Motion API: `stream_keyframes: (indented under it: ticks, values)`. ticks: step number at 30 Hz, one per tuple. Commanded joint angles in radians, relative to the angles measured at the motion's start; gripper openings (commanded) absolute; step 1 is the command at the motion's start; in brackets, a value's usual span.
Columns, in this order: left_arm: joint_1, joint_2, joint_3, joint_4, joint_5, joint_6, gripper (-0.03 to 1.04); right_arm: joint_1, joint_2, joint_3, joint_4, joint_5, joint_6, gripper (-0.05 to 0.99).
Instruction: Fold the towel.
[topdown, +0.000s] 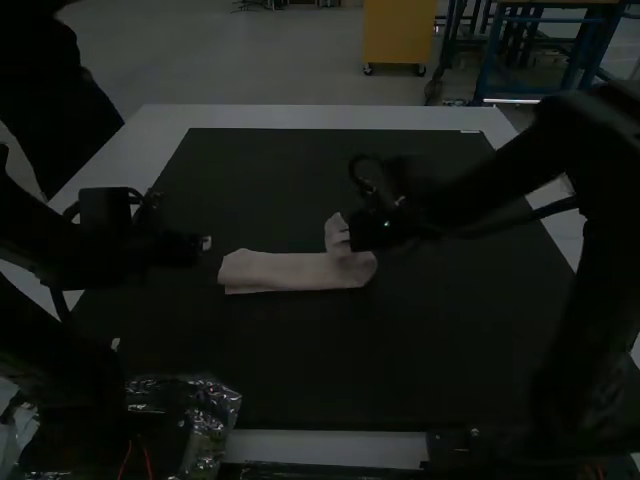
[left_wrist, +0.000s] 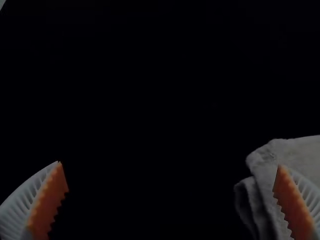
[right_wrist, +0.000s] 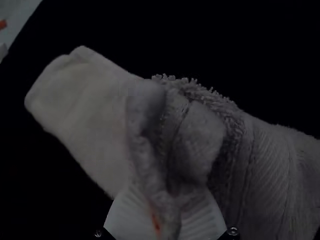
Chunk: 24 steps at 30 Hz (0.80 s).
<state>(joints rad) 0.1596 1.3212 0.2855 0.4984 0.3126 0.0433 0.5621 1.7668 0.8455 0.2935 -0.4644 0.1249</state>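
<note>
The towel (topdown: 285, 272) lies as a narrow strip, one end pinched up in my right hand (right_wrist: 165, 204), the other near my wide-set left hand (left_wrist: 170, 167). I'd carry the pinched end low leftward, edges aligned, then release gently.

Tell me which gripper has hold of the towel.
The right gripper: it pinches a raised part of the towel near one end. The left gripper is open and holds nothing.
</note>
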Motion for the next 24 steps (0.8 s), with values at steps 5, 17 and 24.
stream_keyframes:
  ticks: [5, 17, 24]
  values:
    - [0.009, -0.004, -0.012, 0.034, -0.027, -0.014, 0.97, 0.116, 0.077, 0.093, 0.052, -0.014, 0.068, -0.02]
    - [0.012, 0.0, -0.012, 0.042, -0.035, -0.036, 0.97, 0.205, 0.24, 0.254, 0.07, -0.016, 0.099, -0.02]
    - [0.051, 0.012, -0.012, 0.052, -0.035, -0.036, 0.97, 0.242, 0.324, 0.345, 0.072, -0.017, 0.117, -0.02]
